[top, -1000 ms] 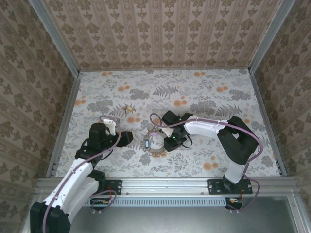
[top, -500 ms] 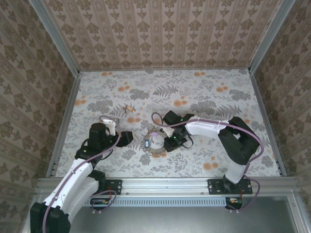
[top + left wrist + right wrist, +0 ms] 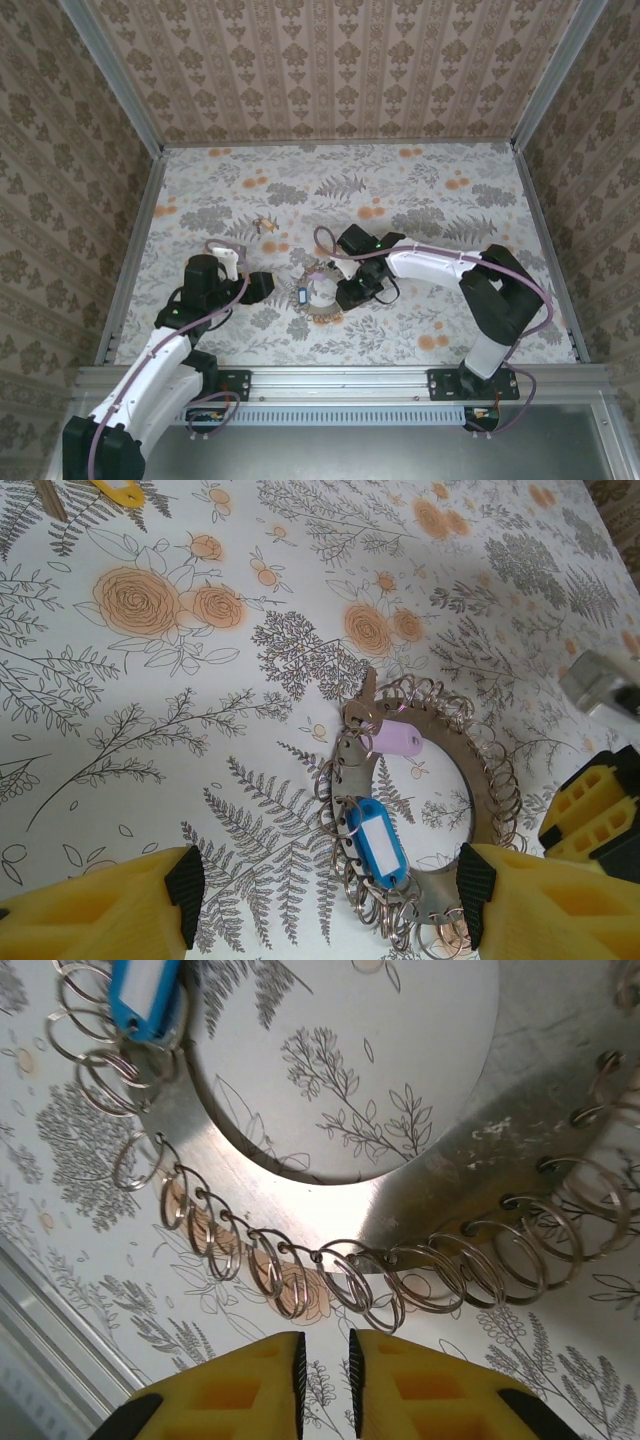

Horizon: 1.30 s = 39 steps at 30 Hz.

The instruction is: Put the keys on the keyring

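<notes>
The keyring (image 3: 322,300) is a flat metal ring fringed with several small split rings, lying mid-table. A blue key (image 3: 377,842) and a lilac key (image 3: 392,742) sit on its left arc (image 3: 357,765). A brass key (image 3: 265,225) lies apart, farther back on the left, its yellow head (image 3: 118,490) just in the left wrist view. My left gripper (image 3: 330,895) is open, its fingers (image 3: 185,880) above the table to the left of the ring. My right gripper (image 3: 326,1360) hovers at the keyring's (image 3: 450,1190) right edge, pads a narrow gap apart, nothing between them.
The table is floral-patterned, walled on three sides, with a metal rail (image 3: 340,378) along the near edge. My right gripper's yellow finger (image 3: 595,805) pokes into the left wrist view beside the ring.
My right gripper's jaws have narrowed and its arm has shifted slightly at the ring's right edge. The left arm, the keyring and the keys have not moved.
</notes>
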Tool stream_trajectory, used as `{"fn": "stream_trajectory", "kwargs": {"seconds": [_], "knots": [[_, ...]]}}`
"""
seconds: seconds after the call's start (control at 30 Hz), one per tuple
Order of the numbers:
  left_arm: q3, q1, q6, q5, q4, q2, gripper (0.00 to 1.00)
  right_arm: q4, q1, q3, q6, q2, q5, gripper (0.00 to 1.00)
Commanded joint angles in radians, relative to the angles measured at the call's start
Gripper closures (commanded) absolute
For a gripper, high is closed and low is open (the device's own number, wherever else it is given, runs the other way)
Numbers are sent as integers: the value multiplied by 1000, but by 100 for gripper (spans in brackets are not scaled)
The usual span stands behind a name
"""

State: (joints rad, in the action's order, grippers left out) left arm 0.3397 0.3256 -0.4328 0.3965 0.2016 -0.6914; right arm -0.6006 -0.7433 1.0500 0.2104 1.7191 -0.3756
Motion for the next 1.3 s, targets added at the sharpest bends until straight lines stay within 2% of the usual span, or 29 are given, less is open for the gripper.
{"fn": "stream_trajectory", "kwargs": {"seconds": [0.0, 0.4, 0.8, 0.93, 1.07, 1.27], "knots": [[-11, -6, -16, 11, 1, 15, 30, -1, -7, 22, 6, 36, -18, 78], [-19, -5, -20, 11, -1, 15, 30, -13, -7, 58, -23, 80, 0, 71], [-23, -5, -28, 13, -2, 15, 29, 0, -6, 40, -17, 90, -15, 69], [-22, -5, -28, 13, -4, 16, 29, 7, -10, 34, -31, 91, -41, 70], [-22, -5, -27, 14, -3, 16, 29, 21, -10, 19, -46, 80, -62, 75], [-25, -5, -29, 13, -5, 18, 29, 48, -7, -1, -50, 50, -120, 75]]}}
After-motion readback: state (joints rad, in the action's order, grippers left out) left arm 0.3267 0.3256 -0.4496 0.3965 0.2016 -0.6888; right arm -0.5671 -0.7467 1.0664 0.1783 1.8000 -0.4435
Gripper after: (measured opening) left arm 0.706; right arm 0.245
